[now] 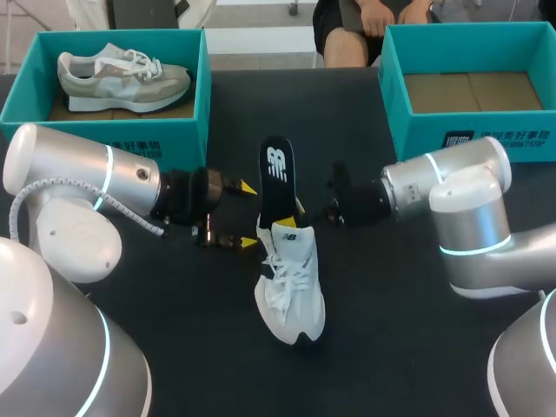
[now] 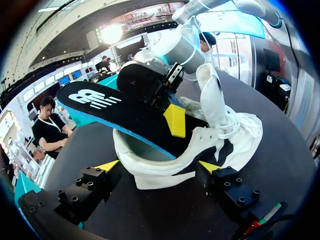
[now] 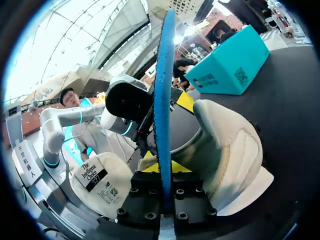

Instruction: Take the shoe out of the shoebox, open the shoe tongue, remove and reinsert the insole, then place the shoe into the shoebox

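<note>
- The right hand (image 1: 302, 208) is clamped on the black insole (image 1: 277, 174). In the right wrist view the insole (image 3: 164, 75) stands edge-on, pinched between the fingers of that hand (image 3: 165, 172) and rising straight out ahead of them.
- The insole slants at a low angle. Its lower end sits inside the heel opening of the white shoe (image 1: 294, 287), and its upper end, with a white logo, points toward the far side of the worktop (image 1: 391, 330).
- The left hand (image 1: 249, 215) is spread wide. In the left wrist view its yellow tips (image 2: 107, 165) lie to either side of the shoe's heel (image 2: 150, 170). I cannot tell whether they touch it.
- In that same view the insole (image 2: 115, 112) slants out of the shoe (image 2: 235, 135), and the tongue stands pulled up.
- The shoe rests on its sole mid-worktop, between the two hands, with its toe toward the robot and its laces loose.
- At the far right corner, the right shoebox (image 1: 469, 139), teal, shows its brown floor.
- At the far left corner, the left shoebox (image 1: 200, 95), also teal, holds a grey shoe (image 1: 122, 74) lying on its side.
</note>
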{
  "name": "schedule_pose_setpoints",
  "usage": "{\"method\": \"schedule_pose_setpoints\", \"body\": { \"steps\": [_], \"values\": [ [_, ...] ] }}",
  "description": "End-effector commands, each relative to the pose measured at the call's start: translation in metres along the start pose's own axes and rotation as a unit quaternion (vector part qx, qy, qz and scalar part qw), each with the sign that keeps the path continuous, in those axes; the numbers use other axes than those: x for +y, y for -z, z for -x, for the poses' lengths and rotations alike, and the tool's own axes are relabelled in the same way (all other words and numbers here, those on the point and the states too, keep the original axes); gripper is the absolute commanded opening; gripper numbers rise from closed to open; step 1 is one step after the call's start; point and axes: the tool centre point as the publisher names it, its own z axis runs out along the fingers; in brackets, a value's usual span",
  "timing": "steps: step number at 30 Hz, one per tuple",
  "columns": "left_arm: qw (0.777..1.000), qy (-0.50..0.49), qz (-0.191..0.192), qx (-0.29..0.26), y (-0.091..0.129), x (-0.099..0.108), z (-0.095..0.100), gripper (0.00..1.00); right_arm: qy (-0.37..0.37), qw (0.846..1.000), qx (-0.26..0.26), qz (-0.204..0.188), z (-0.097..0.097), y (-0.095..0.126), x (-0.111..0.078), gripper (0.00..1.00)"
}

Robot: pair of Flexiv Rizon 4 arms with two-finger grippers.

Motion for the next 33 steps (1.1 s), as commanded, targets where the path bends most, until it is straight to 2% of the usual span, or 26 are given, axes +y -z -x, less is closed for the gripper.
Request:
{"method": "schedule_pose_setpoints", "body": {
  "steps": [1, 5, 7, 8, 12, 20, 22, 23, 24, 29, 33],
  "values": [
    [1.0, 0.0, 0.002, 0.0, 0.0, -0.001, -0.001, 1.0, 0.001, 1.0, -0.006, 0.009, -0.002, -0.002, -0.01, 0.0],
    [1.0, 0.0, 0.002, 0.0, 0.0, -0.001, -0.001, 1.0, 0.017, 1.0, -0.013, 0.008, -0.003, -0.001, 0.003, 0.0],
    [1.0, 0.0, 0.002, 0.0, 0.0, -0.001, -0.001, 1.0, 0.025, 1.0, -0.016, 0.003, -0.002, 0.002, 0.008, 0.2],
    [1.0, 0.0, 0.002, 0.0, 0.0, -0.001, -0.001, 1.0, 0.03, 0.999, -0.016, 0.003, -0.004, 0.0, 0.013, 0.24],
    [1.0, 0.0, 0.002, 0.0, 0.0, -0.001, -0.001, 1.0, 0.046, 0.999, -0.018, -0.001, -0.002, 0.003, 0.023, 0.3],
    [1.0, 0.0, 0.002, 0.0, 0.0, -0.001, -0.001, 1.0, 0.052, 0.998, -0.016, -0.014, 0.012, 0.005, 0.034, 0.25],
    [1.0, 0.0, 0.002, 0.0, 0.0, -0.001, -0.001, 1.0, 0.05, 0.999, -0.01, -0.016, 0.013, 0.004, 0.035, 0.17],
    [1.0, 0.0, 0.002, 0.0, 0.0, -0.001, -0.001, 1.0, 0.046, 0.999, -0.003, -0.019, 0.016, 0.006, 0.032, 0.03],
    [1.0, 0.0, 0.002, 0.0, 0.0, -0.001, -0.001, 1.0, 0.042, 0.999, 0.0, -0.023, 0.016, 0.004, 0.031, 0.0],
    [1.0, 0.0, 0.002, 0.0, 0.0, -0.001, -0.001, 1.0, 0.017, 0.999, 0.01, -0.035, 0.011, -0.001, 0.017, 0.0],
    [1.0, 0.0, 0.002, 0.0, 0.0, -0.001, -0.001, 1.0, -0.009, 0.999, 0.011, -0.032, 0.003, -0.006, -0.002, 0.0]
  ]
}}
